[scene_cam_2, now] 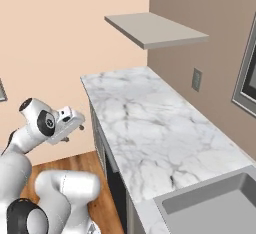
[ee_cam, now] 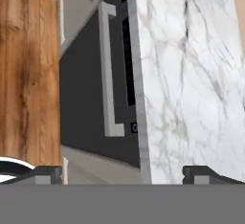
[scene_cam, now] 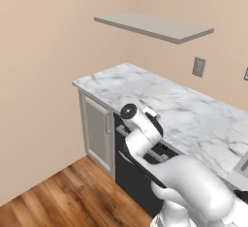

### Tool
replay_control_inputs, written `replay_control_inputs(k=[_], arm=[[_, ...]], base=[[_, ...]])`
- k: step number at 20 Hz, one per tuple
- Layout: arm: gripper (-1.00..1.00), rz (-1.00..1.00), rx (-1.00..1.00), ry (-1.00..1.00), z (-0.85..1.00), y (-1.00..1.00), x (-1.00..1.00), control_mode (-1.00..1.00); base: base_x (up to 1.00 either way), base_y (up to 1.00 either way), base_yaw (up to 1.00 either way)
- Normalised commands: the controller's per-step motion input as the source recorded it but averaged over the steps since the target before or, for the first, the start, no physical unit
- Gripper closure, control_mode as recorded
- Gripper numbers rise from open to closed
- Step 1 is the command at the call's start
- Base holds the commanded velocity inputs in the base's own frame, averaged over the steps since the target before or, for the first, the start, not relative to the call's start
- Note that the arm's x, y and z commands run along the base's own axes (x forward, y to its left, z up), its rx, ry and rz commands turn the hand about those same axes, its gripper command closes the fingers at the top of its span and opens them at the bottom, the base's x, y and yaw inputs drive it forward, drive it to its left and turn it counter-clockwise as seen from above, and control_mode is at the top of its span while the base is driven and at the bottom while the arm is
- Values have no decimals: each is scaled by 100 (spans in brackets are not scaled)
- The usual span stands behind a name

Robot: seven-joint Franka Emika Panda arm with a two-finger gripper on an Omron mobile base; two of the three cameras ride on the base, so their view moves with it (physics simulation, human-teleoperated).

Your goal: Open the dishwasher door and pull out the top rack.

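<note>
The dishwasher door (ee_cam: 91, 98) is a flat black panel standing shut under the marble counter (ee_cam: 191, 74). Its long grey bar handle (ee_cam: 107, 70) runs along the edge by the counter. In the left base view the door (scene_cam: 130, 175) shows beneath my arm, which covers part of its handle (scene_cam: 160, 152). My gripper (ee_cam: 125, 174) is open, its dark fingertips (ee_cam: 45, 173) wide apart with nothing between them. It hovers out in front of the counter's edge, above the handle and apart from it (scene_cam: 153, 118) (scene_cam_2: 74, 132). The top rack is hidden behind the shut door.
A narrow grey cabinet door (scene_cam: 97, 131) with a vertical handle stands left of the dishwasher. A wall shelf (scene_cam: 155, 26) hangs over the counter, and an outlet (scene_cam: 198, 67) sits on the wall. A sink (scene_cam_2: 210, 203) lies at the counter's near right. Wood floor (scene_cam: 63, 197) spreads in front.
</note>
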Motion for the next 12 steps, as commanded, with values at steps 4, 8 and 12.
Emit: replay_control_inputs(k=[4, 8, 12], arm=[[-100, 8, -16, 0, -80, 1, 0, -100], [-100, -1, -9, 0, -66, -2, 0, -100], [-100, -11, -17, 3, -50, 18, 11, -100]], base=[[0, 0, 0], [0, 0, 0], [0, 0, 0]])
